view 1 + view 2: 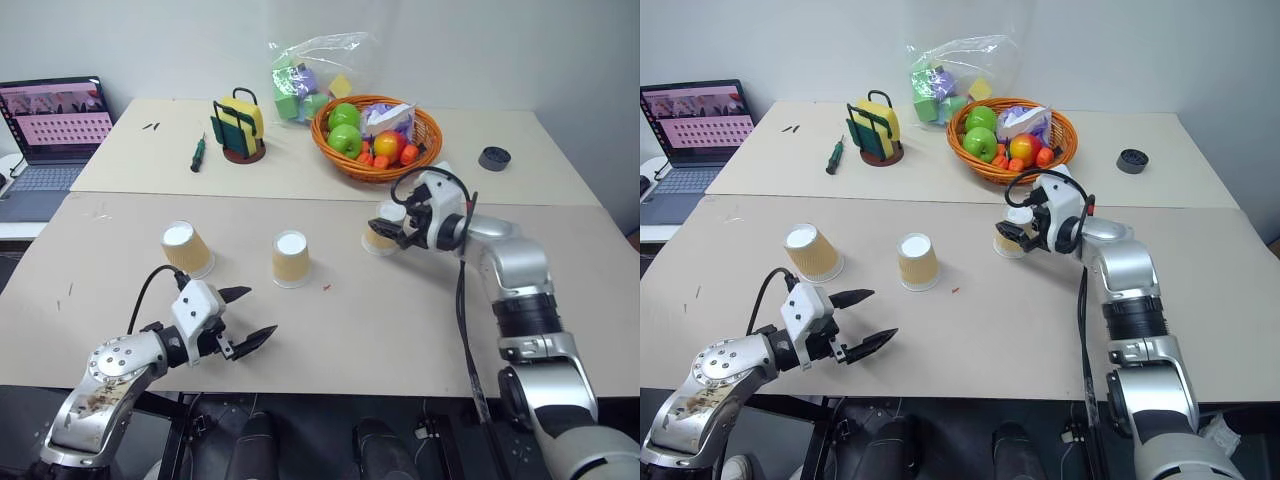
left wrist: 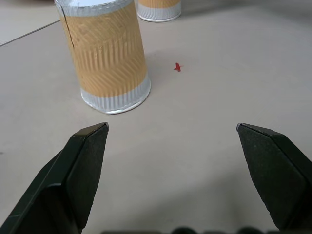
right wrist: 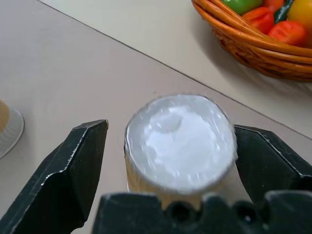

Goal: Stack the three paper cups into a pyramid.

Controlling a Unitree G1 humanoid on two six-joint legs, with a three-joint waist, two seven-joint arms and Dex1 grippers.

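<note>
My left gripper (image 1: 248, 316) hovers low over the near edge of the table (image 1: 400, 330), fingers spread wide, nothing between them. In its wrist view the middle cup (image 2: 108, 56) stands ahead of the fingers, well apart from them.

All three paper cups stand upside down, white bottoms up, in a loose row across the near table; no pyramid is built yet. The left cup (image 1: 186, 248) is nearest my left side and stands upright. The middle cup (image 1: 291, 258) stands upright, with a small red speck (image 1: 326, 288) on the tabletop just beside it. The right cup (image 1: 381, 232) stands further to my right.

My right gripper (image 1: 400, 228) is at the right cup with its fingers spread. In the right wrist view the cup (image 3: 180, 141) sits between the two fingers (image 3: 78, 165), with a narrow gap visible only on the left; I cannot tell whether either pad touches the wall.

On the far table: a wicker basket (image 1: 335, 145) of fruit, a rack (image 1: 238, 128) holding sponges, a screwdriver (image 1: 198, 154), a plastic bag (image 1: 305, 75) of coloured blocks, and a dark roll of tape (image 1: 494, 158). A laptop (image 1: 52, 130) stands open at far left.
</note>
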